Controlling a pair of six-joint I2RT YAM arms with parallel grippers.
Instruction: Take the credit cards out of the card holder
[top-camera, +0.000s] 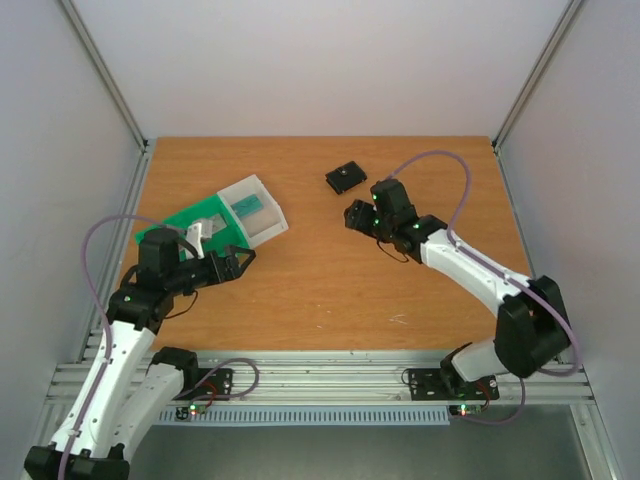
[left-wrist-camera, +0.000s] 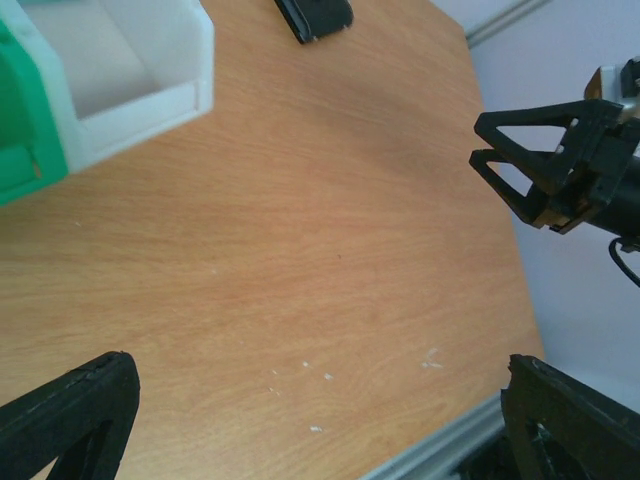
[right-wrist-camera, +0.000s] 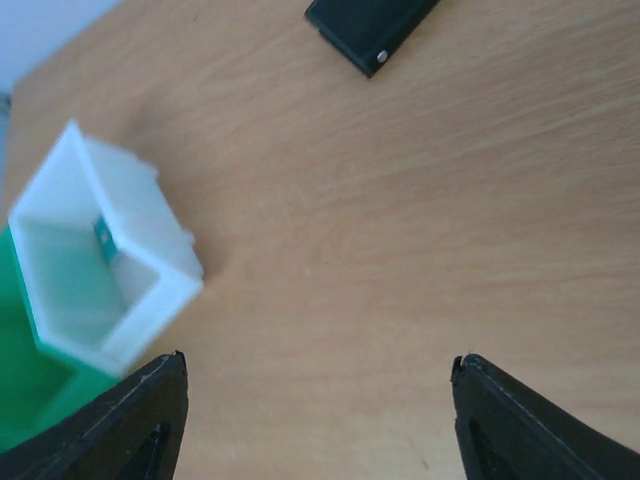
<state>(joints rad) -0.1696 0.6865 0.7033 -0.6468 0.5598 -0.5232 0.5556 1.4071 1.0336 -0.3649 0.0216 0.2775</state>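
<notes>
The black card holder (top-camera: 345, 178) lies shut and flat on the wooden table, far centre; it also shows at the top of the left wrist view (left-wrist-camera: 315, 15) and of the right wrist view (right-wrist-camera: 370, 25). One teal credit card (top-camera: 250, 207) rests inside the white bin; only a sliver of the credit card (right-wrist-camera: 103, 236) shows in the right wrist view. My right gripper (top-camera: 352, 217) hovers open just near and right of the holder, nothing between its fingers (right-wrist-camera: 320, 362). My left gripper (top-camera: 240, 262) is open and empty (left-wrist-camera: 320, 365) beside the tray's near edge.
A green-and-white sorting tray (top-camera: 185, 222) sits at the left, its white bin (left-wrist-camera: 130, 70) nearest the centre. The right gripper's black fingers (left-wrist-camera: 530, 170) show at the right of the left wrist view. The table's metal front rail (left-wrist-camera: 440, 450) runs close below.
</notes>
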